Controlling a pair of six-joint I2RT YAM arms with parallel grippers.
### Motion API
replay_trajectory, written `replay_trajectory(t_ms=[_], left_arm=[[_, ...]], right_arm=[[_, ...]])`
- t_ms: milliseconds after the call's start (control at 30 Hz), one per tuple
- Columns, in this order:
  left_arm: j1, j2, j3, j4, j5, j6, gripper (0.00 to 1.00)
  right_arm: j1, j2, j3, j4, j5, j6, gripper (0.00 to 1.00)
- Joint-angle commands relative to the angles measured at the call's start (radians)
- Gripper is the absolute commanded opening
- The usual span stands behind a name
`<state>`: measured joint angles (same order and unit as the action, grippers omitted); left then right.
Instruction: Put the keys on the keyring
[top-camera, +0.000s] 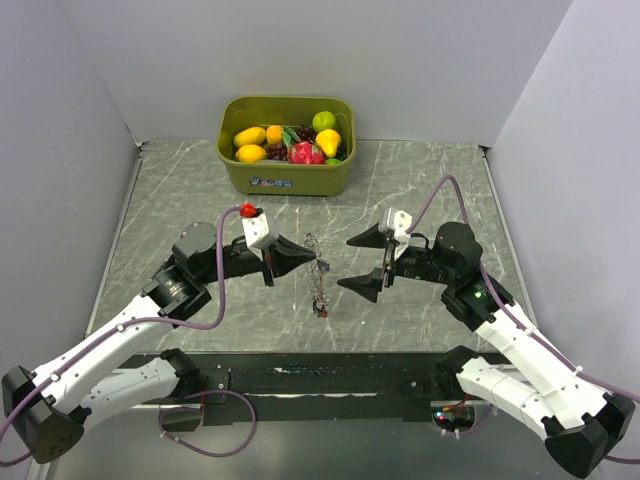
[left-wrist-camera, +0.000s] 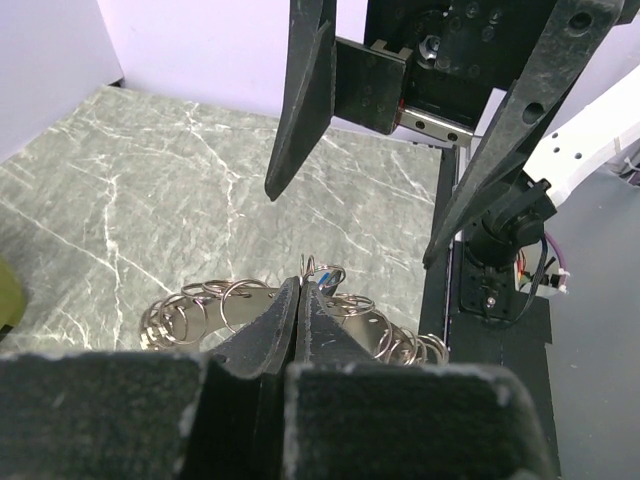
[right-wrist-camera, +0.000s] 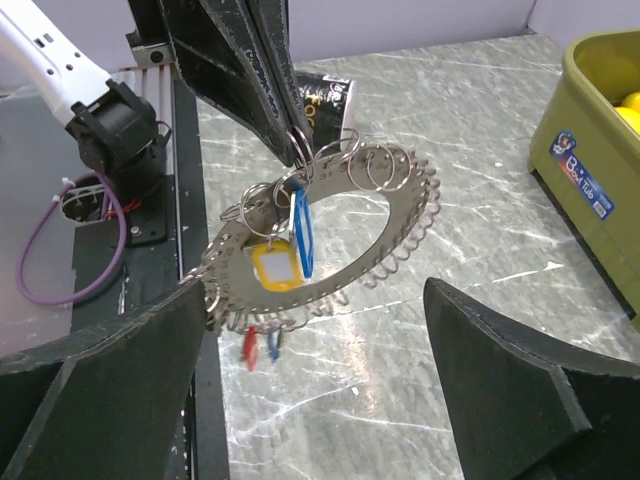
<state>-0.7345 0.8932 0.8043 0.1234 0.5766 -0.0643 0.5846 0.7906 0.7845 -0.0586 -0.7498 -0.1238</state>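
Two pincers face each other over the desk (top-camera: 200, 190). Left pincer (top-camera: 320, 262) is clamped on the keyring (right-wrist-camera: 395, 222), holding it raised, with blue, yellow and red keys (right-wrist-camera: 272, 268) dangling from it. Right pincer (top-camera: 347, 262) is spread wide, just beside. Advice: hold left firm, bring right in slowly, and avoid snagging the small loops.

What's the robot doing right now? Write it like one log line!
left fingers: shut on silvery metal keyring | right fingers: open, facing it | yellow-headed key: hanging on keyring
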Motion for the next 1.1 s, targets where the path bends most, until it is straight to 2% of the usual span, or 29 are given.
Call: replay_trajectory(t_ms=[0,400,667,1067], left_arm=[[0.0,-0.019,0.015,0.039,-0.006,0.014,0.01],[-0.002,0.004,0.012,0.053,0.017,0.029,0.01],[-0.002,0.026,0.003,0.056,-0.017,0.024,0.01],[-0.002,0.137,0.038,0.056,-0.041,0.023,0.01]], right_arm=[[0.001,-0.01,0.007,0.048,-0.013,-0.004,0.97],[0.003,-0.016,-0.002,0.04,-0.006,0.007,1.0],[0.001,0.001,0.011,0.022,0.001,0.004,1.0],[0.003,-0.004,0.001,0.025,0.017,0.013,1.0]])
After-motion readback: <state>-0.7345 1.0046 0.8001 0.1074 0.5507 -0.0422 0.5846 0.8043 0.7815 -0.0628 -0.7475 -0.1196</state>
